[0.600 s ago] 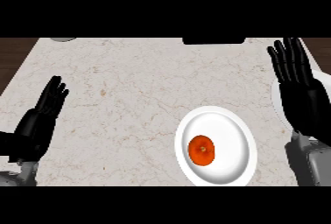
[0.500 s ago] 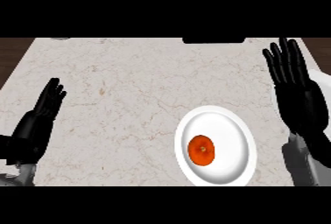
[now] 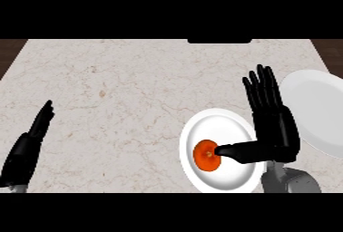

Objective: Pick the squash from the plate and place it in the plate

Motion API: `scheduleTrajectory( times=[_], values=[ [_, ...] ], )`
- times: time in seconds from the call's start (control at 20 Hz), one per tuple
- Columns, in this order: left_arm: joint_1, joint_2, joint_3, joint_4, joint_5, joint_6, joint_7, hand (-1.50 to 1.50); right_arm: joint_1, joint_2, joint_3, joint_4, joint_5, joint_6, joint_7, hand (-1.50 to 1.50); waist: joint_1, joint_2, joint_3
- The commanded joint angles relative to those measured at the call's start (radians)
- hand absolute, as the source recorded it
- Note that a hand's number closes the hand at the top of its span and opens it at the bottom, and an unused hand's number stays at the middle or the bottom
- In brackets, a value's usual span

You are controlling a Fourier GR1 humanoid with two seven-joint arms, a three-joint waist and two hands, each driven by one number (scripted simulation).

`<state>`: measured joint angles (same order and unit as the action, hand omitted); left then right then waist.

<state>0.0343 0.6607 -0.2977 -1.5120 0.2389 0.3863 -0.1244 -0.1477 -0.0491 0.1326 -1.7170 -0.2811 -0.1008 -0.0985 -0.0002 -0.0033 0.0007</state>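
Observation:
An orange squash [image 3: 205,155] lies on a white plate [image 3: 218,122] at the lower middle right of the counter. My right hand [image 3: 273,122] stands over the plate's right side, open, fingers straight and pointing away from me. Its thumb reaches left and its tip touches the squash's right side. A second white plate [image 3: 315,106] lies at the right edge, just right of that hand. My left hand [image 3: 26,147] rests open at the lower left, fingers straight.
The marble counter [image 3: 134,90] stretches bare across the middle and left. A dark object [image 3: 219,41] sits at the counter's far edge, top centre. Dark wood floor shows at both upper corners.
My right hand has moved left and inward over the squash's plate, its thumb now at the squash. This has bared more of the second plate at the right. The left hand sits lower.

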Motion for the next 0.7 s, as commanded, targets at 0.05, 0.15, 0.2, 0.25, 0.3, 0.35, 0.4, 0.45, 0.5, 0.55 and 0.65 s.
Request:
scheduleTrajectory(
  times=[0.05,0.15,0.2,0.25,0.3,0.35,0.4,0.45,0.5,0.55,0.65],
  values=[
    [0.046,0.02,0.031,0.032,-0.011,-0.028,-0.035,0.0,0.247,0.047,0.061,-0.21,-0.055,-0.084,-0.07,-1.5,-0.016,-0.003,-0.001],
    [0.027,-0.035,0.016,0.066,-0.044,-0.009,-0.044,0.0,0.356,0.048,0.093,-0.261,-0.039,-0.062,-0.117,-1.5,-0.015,0.0,-0.001],
    [0.074,0.0,0.065,0.053,-0.009,-0.069,-0.091,0.0,0.388,0.002,0.103,-0.329,-0.037,-0.018,-0.097,-1.5,-0.008,0.0,-0.001],
    [0.071,-0.024,0.072,0.096,-0.019,-0.07,-0.123,0.0,0.416,-0.014,0.141,-0.348,-0.012,-0.008,-0.078,-1.5,-0.007,0.001,-0.001],
    [0.076,-0.004,0.078,0.059,-0.025,-0.072,-0.099,0.0,0.439,-0.062,0.121,-0.379,-0.044,0.032,-0.039,-1.5,-0.006,0.0,-0.001],
    [0.03,-0.056,0.052,0.082,-0.051,-0.038,-0.071,0.0,0.33,-0.105,0.061,-0.315,-0.068,0.067,0.005,-1.5,-0.004,0.003,-0.001],
    [0.038,-0.047,0.052,0.112,-0.043,-0.069,-0.098,0.0,0.353,-0.136,0.093,-0.36,-0.024,0.064,0.037,-1.5,-0.007,0.002,-0.001],
    [0.043,-0.047,0.042,0.06,-0.05,-0.044,-0.058,0.0,0.374,-0.196,0.059,-0.371,-0.058,0.124,0.049,-1.5,-0.007,0.001,-0.001],
    [0.051,-0.007,0.079,0.073,-0.008,-0.092,-0.077,0.0,0.331,-0.255,0.03,-0.334,-0.037,0.146,0.083,-1.5,0.0,0.002,-0.001],
    [0.062,-0.026,0.066,0.063,-0.031,-0.063,-0.092,0.0,0.382,-0.294,0.073,-0.364,0.027,0.163,0.087,-1.5,-0.004,-0.001,-0.002],
    [0.024,-0.052,0.051,0.091,-0.055,-0.045,-0.073,0.0,0.324,-0.349,0.065,-0.407,0.061,0.149,0.203,-1.5,-0.008,0.002,-0.003]
  ],
)
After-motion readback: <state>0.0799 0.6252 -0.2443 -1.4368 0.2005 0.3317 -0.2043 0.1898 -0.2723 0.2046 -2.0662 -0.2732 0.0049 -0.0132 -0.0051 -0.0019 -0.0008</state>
